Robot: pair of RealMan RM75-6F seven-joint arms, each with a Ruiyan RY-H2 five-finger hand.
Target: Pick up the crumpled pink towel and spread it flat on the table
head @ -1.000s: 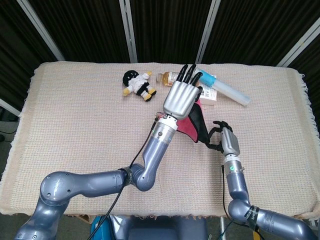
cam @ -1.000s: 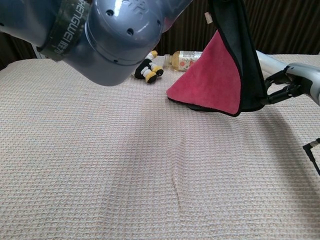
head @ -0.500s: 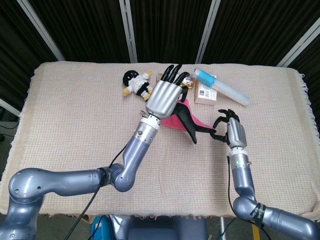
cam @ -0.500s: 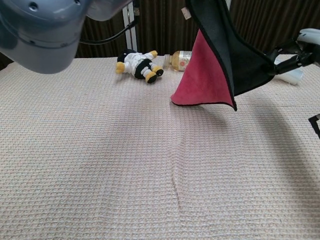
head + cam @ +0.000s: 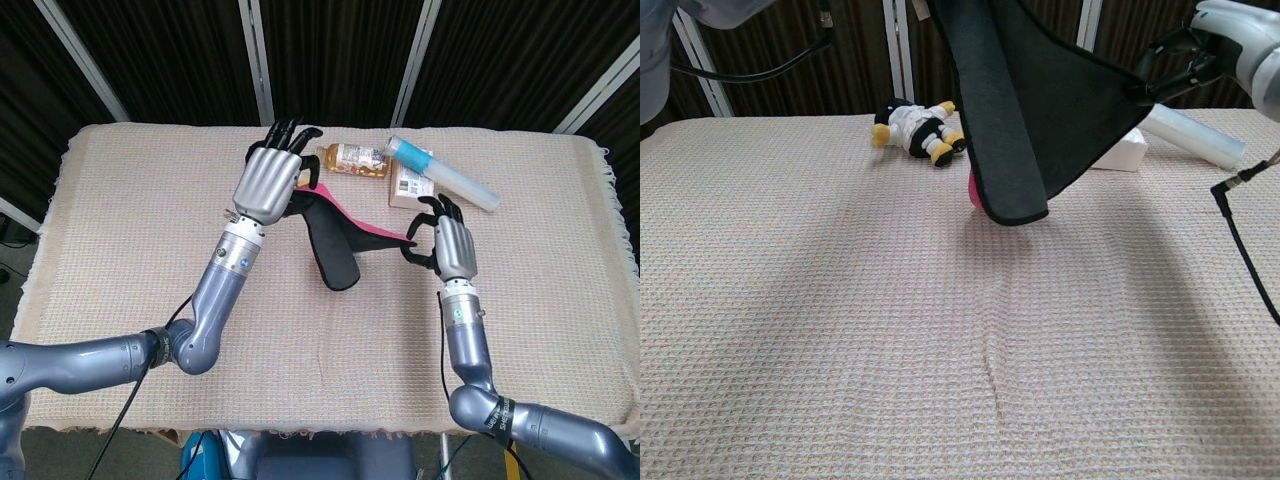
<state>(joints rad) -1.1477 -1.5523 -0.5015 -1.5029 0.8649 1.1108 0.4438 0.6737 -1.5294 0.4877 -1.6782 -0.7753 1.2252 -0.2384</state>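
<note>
Pink towel (image 5: 335,240) hangs mid-frame above the table (image 5: 120,230) | my left hand (image 5: 268,180) grips its upper-left corner, right hand (image 5: 445,245) pinches the right | long axis left-right, sagging middle.

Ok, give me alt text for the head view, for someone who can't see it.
Two robot hands hold a pink towel with a dark underside stretched above the table, the left hand at one corner and the right hand at another. Behind lie a plush toy, bottle, small box and clear tube.
</note>
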